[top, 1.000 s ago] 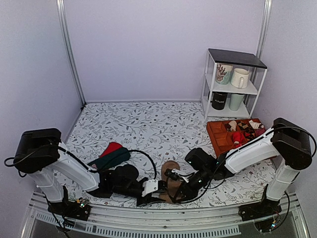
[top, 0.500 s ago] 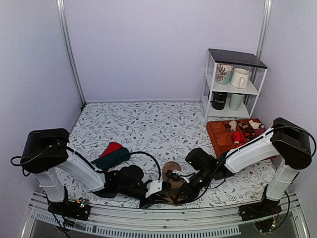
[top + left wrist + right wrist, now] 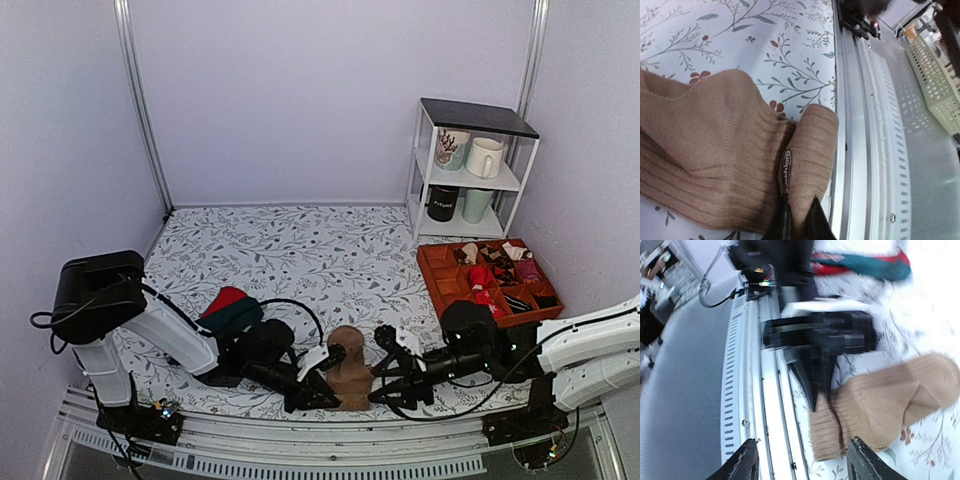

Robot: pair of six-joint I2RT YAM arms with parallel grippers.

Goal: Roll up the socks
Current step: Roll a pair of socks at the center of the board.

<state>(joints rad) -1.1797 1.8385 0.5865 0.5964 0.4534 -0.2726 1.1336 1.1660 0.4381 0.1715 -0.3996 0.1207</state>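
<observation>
Socks (image 3: 349, 372) pinched tight in left hand (image 3: 798, 220); right hand (image 3: 802, 450) spread wide, just beside

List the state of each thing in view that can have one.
Socks, folded over, not yet a roll.
Left gripper, shut on socks.
Right gripper, open, off socks.
Red-green socks, lying flat.
Mugs, upright on shelf.

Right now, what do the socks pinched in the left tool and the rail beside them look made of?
As they look, the socks are soft ribbed knit, maybe cotton or wool blend, matte tan; ribs and a label show. The rail looks like brushed aluminium, silvery with a dull sheen.
</observation>
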